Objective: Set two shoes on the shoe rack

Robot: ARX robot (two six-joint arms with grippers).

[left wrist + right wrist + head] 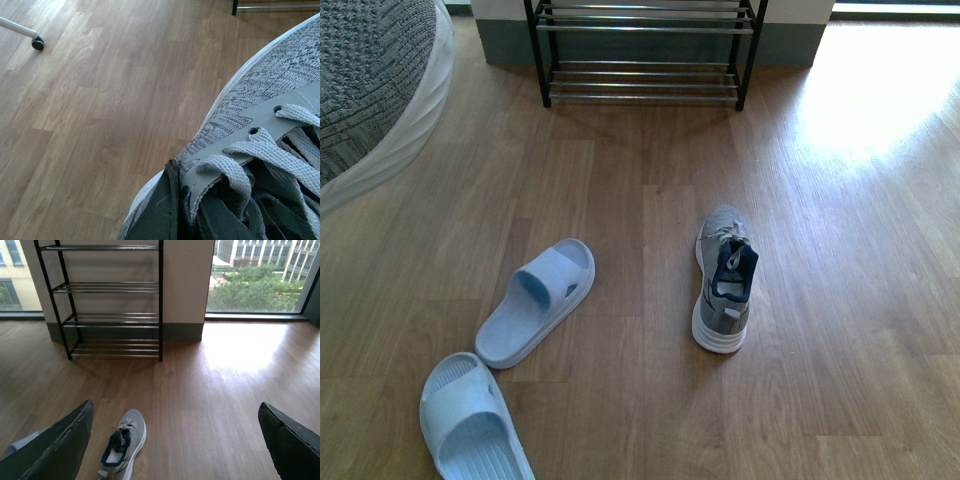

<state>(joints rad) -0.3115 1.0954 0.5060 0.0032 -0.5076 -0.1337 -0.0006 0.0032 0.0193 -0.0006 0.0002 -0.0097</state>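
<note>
One grey sneaker [723, 280] stands on the wood floor with its toe toward the shoe rack [645, 60] at the back wall. The other grey sneaker [260, 100] fills the left wrist view, and my left gripper [182, 200] is shut on its tongue and lace area. In the front view that held sneaker [370, 90] looms at the upper left, raised off the floor. My right gripper [175, 440] is open with nothing between its dark fingers [60, 445], above the floor to the right of the floor sneaker [122, 442]. The rack [110, 300] shows its chrome tiers bare.
Two pale blue slides lie on the floor at the front left, one [535, 300] nearer the middle and one [470, 420] at the near edge. A caster wheel [37, 43] on a white leg stands on the floor. Sunlit floor [880, 90] lies right of the rack.
</note>
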